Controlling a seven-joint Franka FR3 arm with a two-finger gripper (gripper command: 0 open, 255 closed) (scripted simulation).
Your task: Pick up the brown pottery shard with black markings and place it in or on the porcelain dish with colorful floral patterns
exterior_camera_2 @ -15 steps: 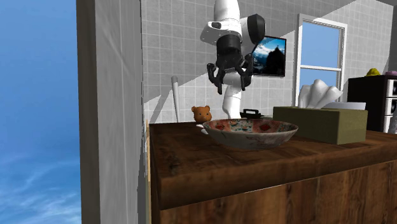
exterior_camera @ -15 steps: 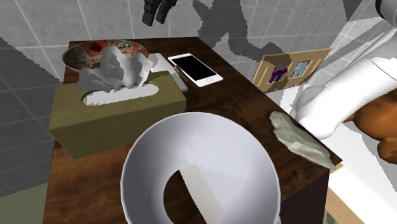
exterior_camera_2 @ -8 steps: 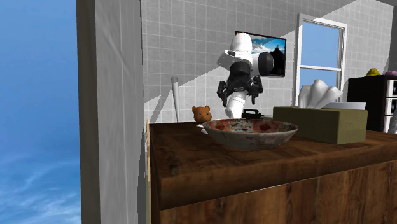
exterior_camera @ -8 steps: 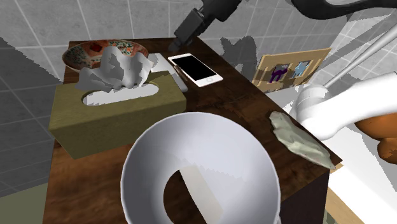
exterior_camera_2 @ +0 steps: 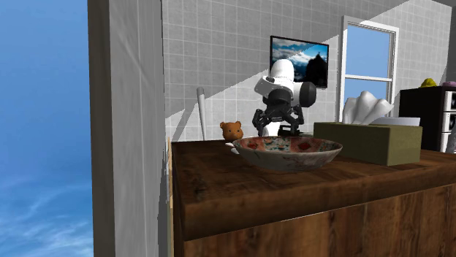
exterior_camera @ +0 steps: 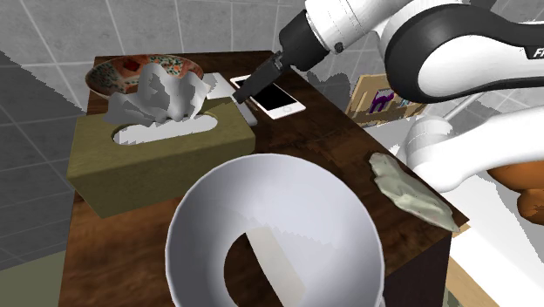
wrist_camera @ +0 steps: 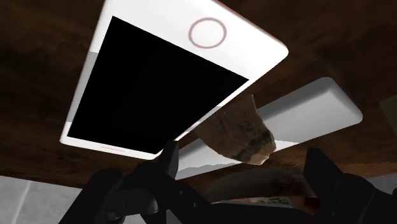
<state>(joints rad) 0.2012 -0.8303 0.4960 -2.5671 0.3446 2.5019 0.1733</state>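
Gripper (wrist_camera: 242, 154) spread wide (empty) over shard (wrist_camera: 238, 130)

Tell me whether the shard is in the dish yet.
Out. The shard lies beside the phone, inside the open gripper, untouched by its fingers; the dish stands apart, beyond the tissue box.

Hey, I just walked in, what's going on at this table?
The white robot arm's black hand hangs low over the wooden table, right beside the phone. Its fingers stand open on either side of a brown shard that lies next to the phone, and they are not clasping it, so nothing is held yet. The floral dish sits at the table's far end, behind the tissue box.
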